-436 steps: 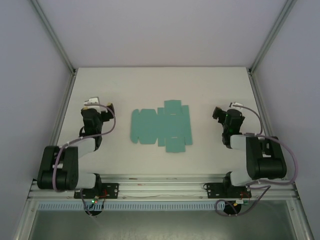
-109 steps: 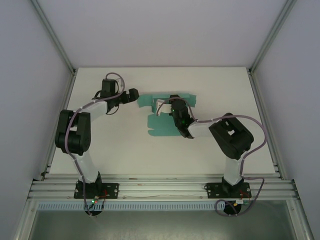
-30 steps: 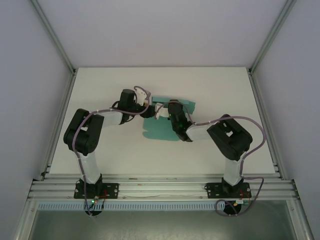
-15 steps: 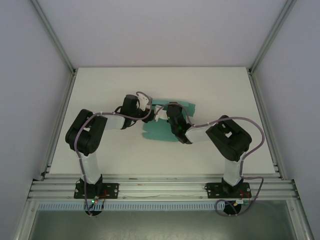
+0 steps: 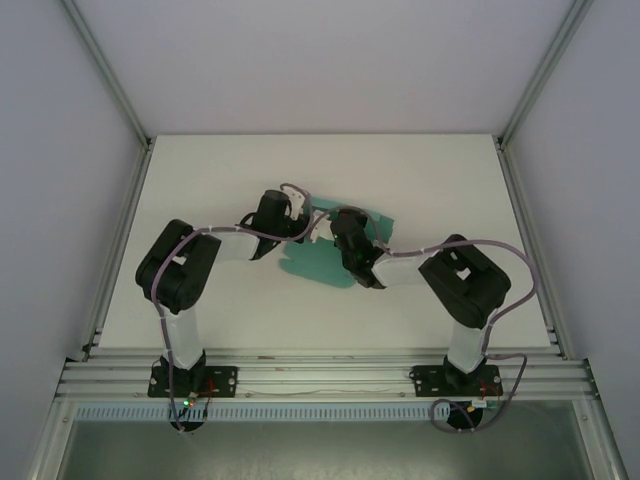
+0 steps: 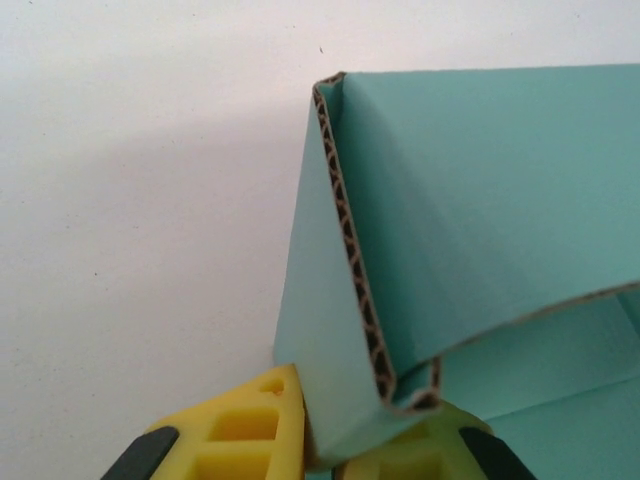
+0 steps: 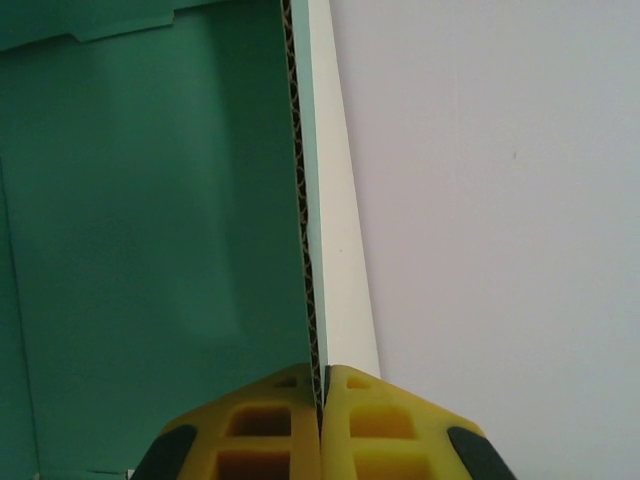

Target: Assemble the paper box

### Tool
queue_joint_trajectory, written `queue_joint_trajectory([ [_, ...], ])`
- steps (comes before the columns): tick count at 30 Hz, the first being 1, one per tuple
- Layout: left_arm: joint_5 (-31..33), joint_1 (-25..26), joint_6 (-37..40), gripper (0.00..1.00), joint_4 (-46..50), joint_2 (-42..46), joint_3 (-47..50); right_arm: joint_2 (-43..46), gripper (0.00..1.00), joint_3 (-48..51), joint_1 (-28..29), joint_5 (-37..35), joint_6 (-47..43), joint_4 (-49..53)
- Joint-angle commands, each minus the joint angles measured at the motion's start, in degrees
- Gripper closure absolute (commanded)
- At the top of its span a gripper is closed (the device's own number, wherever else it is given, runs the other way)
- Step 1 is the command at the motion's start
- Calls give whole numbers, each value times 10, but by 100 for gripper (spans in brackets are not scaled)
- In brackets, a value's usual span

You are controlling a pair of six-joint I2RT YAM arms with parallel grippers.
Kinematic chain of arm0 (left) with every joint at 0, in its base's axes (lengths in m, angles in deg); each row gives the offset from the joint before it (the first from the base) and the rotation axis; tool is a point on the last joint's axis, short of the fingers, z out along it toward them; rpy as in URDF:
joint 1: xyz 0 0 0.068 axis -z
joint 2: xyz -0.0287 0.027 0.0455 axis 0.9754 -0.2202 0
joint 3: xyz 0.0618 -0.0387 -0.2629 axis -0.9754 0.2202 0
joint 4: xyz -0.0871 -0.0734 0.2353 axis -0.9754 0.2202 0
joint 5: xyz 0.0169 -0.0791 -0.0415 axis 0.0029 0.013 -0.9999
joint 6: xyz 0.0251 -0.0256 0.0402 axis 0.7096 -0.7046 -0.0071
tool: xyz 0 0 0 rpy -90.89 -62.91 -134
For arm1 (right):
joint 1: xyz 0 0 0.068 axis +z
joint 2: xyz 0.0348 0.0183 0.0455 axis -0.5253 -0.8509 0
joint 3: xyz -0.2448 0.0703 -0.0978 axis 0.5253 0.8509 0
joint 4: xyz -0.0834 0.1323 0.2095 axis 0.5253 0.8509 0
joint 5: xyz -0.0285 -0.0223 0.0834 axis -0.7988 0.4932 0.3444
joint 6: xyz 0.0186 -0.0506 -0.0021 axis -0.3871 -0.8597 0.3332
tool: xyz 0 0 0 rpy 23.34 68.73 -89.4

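The box (image 5: 318, 266), a teal sheet of corrugated paper partly folded up, is lying near the middle of the bench (image 5: 200, 180), a little toward 12 o'clock. Both arms are reaching in over it and meeting at its far side. The left hand (image 5: 300, 228) is sitting at the box's 10 o'clock corner, and the right hand (image 5: 343, 218) is sitting just beside it, toward 1 o'clock.

In the left wrist view, the left hand (image 6: 340, 425) is pinching a folded flap of the box (image 6: 480, 200). Its yellow fingers (image 6: 245, 430) are pressing nearly together on either side of the doubled paper. The fold is rising toward 12 o'clock, showing its brown fluted edge.

In the right wrist view, the right hand (image 7: 322, 392) is clamping a raised wall of the box (image 7: 150, 200). Its fingers (image 7: 265, 420) are closing tight on the thin edge, which is running straight up toward 12 o'clock. The teal panel is lying at 9 o'clock, and the bare bench (image 7: 500, 200) is lying at 3 o'clock.
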Motion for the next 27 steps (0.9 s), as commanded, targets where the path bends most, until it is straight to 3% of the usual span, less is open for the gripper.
queue_joint_trajectory([
  [1, 7, 7, 7, 93, -13, -8, -13, 19, 96, 5, 16, 32, 66, 74],
  [4, 0, 10, 26, 99, -22, -3, 5, 49, 79, 0, 16, 32, 121, 112],
  [8, -24, 10, 40, 100, -35, 8, 30, 108, 50, -9, 16, 50, 227, 193],
  [10, -30, 11, 46, 100, -47, 13, 44, 145, 44, -9, 14, 82, 280, 247],
  [13, -29, 14, 57, 100, -49, 16, 55, 210, 23, -6, 2, 155, 370, 312],
  [14, -34, 14, 61, 100, -53, 17, 59, 233, 11, -5, -7, 187, 408, 329],
  [17, -55, 17, 61, 100, -73, 21, 72, 270, 4, -10, -53, 251, 534, 329],
  [21, -55, 26, 69, 100, -92, 22, 83, 235, 3, -83, -134, 354, 679, 381],
  [23, -51, 31, 73, 100, -86, 17, 79, 193, 3, -123, -152, 398, 706, 406],
  [27, -45, 37, 77, 100, -75, 9, 70, 116, 9, -190, -154, 413, 702, 448],
])
